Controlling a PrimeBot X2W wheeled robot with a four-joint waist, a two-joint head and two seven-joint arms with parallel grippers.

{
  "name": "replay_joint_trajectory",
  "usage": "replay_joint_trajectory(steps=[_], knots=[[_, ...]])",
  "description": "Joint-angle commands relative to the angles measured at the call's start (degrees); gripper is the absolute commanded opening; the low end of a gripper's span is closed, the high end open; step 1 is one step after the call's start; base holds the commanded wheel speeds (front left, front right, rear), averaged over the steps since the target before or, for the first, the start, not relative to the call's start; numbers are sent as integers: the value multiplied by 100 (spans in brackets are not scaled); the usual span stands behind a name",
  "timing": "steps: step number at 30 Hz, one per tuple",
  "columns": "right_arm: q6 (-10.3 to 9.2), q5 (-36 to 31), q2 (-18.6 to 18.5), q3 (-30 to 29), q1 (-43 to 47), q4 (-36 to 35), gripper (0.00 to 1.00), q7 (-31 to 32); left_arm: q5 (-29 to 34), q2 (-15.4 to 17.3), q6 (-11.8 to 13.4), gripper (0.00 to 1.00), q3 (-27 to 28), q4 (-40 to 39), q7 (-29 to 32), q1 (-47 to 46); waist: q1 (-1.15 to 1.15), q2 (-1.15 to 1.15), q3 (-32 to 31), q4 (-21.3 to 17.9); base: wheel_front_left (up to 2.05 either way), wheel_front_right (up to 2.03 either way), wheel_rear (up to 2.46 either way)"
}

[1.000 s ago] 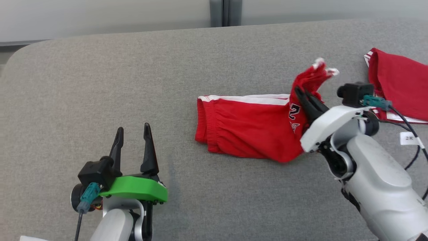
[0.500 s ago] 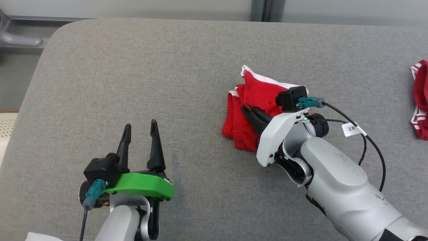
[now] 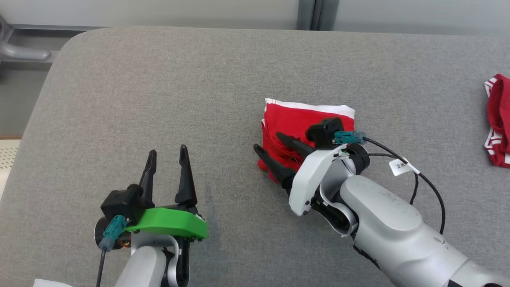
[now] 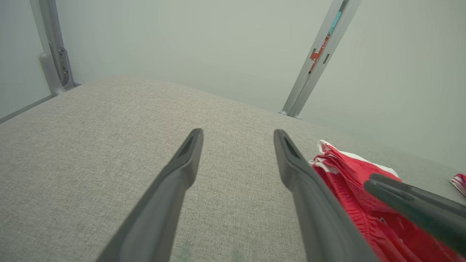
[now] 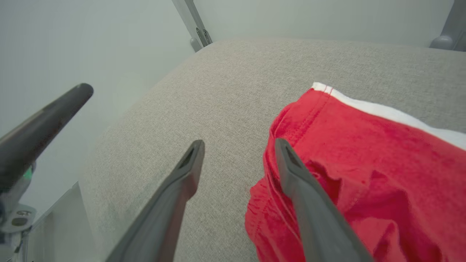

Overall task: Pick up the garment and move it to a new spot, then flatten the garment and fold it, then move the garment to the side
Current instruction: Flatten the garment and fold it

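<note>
While the garment point(image 3: 306, 115) lies folded, the right end effector point(image 3: 266, 142) straddles its edge, released (left end effector point(image 3: 167, 149) released too).

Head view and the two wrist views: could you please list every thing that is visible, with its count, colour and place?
folded garment: one, red with a white stripe, middle of the table
second garment: one, red with white trim, right edge of the head view, partly cut off
table: one, grey fabric top, rounded far-left corner
frame post: one, grey metal, behind the table's far edge
cable: one, black with a white tag, running along the right arm
left pincer: one, dark fingers on a green mount, lower left over bare table, open, holding nothing
right pincer: one, dark fingers on a white mount, at the folded garment's left edge, open, holding nothing
</note>
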Motion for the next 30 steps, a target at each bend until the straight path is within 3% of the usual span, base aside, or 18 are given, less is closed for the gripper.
replay_joint_trajectory(steps=[1,7,13,14,15,17,23,30], knots=[[-2,54,-128,-3,3,-110,100,-109,42,-12,-28,100,27,22,-14,79,0,0,-32,-53,0,0,0],[-2,2,-539,-384,-78,-429,100,-433,64,-25,-49,100,51,29,-14,119,0,0,-58,-154,0,0,0],[-2,-304,-998,-642,-122,-136,100,-219,98,-37,-83,100,42,-1,-14,32,0,0,44,-134,0,0,0],[-2,-361,-1076,-610,-147,-69,63,-144,105,-39,-91,100,43,-2,-14,15,0,0,65,-121,0,0,0],[-2,-386,-1150,-536,-161,-14,39,-41,109,-41,-96,100,42,0,-14,-6,0,0,104,-99,0,0,0],[-2,-324,-1241,-376,-198,57,3,143,116,-45,-104,100,51,1,-14,-43,0,0,166,-60,0,0,0],[-2,0,-1526,363,-411,115,0,595,162,-57,-125,100,82,-14,-13,-93,0,0,321,42,0,0,0],[-2,665,-1704,1283,-691,-205,0,549,187,-68,-117,100,117,0,-8,-158,0,0,360,110,0,0,0]])
